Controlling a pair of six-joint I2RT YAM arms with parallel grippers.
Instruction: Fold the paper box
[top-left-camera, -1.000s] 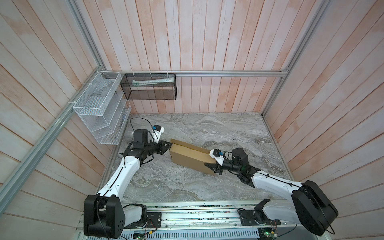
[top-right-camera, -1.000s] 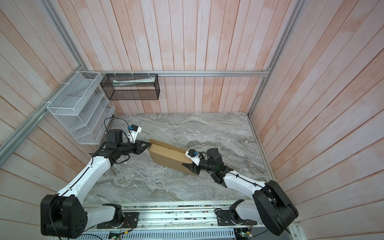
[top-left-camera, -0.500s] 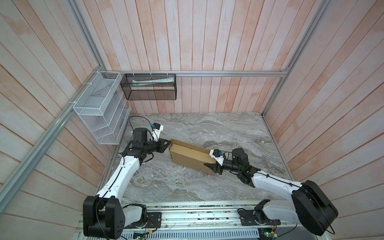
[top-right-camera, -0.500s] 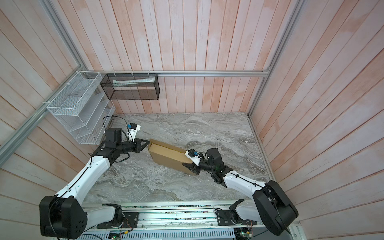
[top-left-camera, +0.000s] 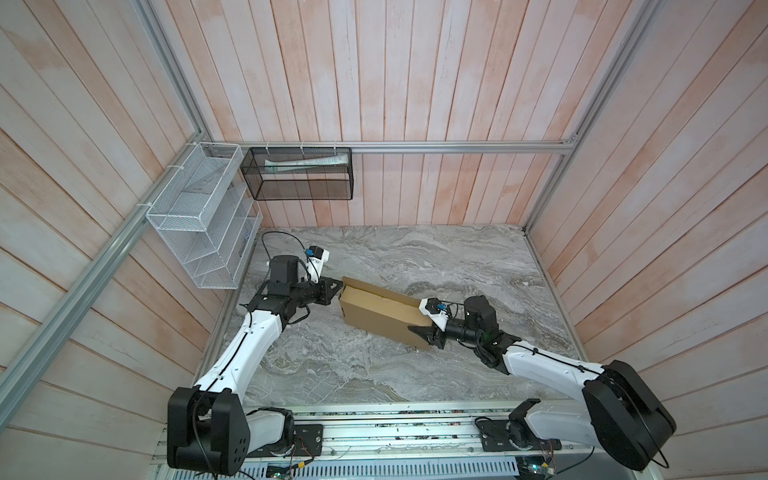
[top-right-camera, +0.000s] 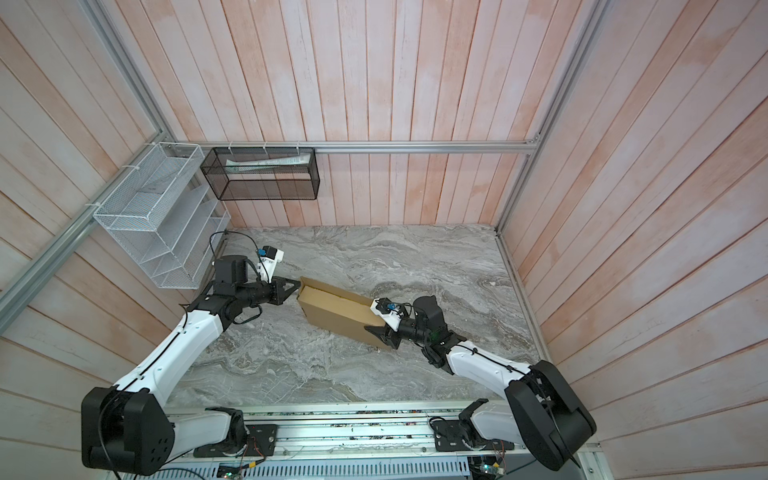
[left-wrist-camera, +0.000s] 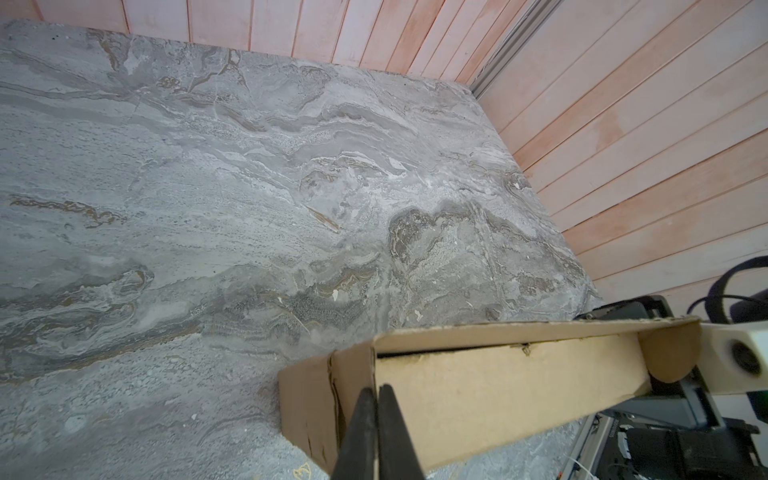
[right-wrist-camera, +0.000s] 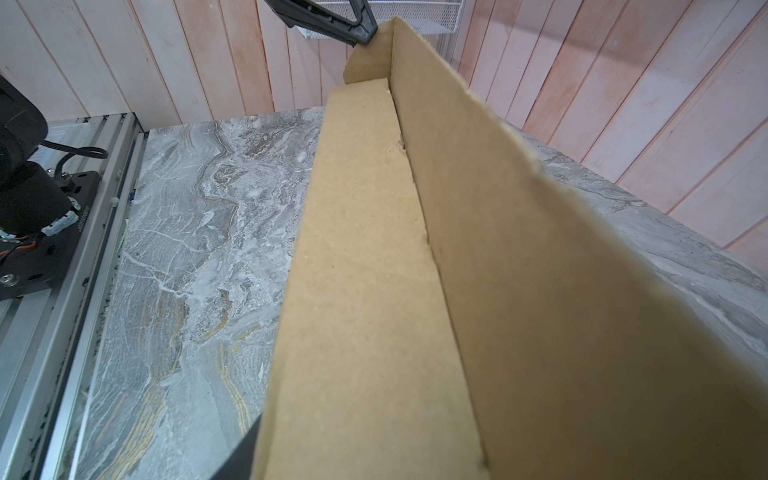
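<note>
The paper box (top-left-camera: 380, 311) stands on edge near the middle of the table (top-left-camera: 415, 257), running 10 to 4 o'clock; the left gripper (top-left-camera: 338, 284), pressed together, touches its 10 o'clock end; the right gripper (top-left-camera: 419, 332) pinches its 4 o'clock end.

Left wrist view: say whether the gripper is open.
No: the left gripper has its jaws pressed together at the end of the tan cardboard box.

Your left arm (top-left-camera: 253, 332) is reaching forward and low, the left gripper (top-left-camera: 336, 286) pinching shut (fingers (left-wrist-camera: 361, 424) pressed together); your right arm (top-left-camera: 540, 365) is stretching inward, forearm lying low, the right gripper (top-left-camera: 424, 337) clasping the paper box (top-left-camera: 374, 311) with jaws half-spread.
</note>
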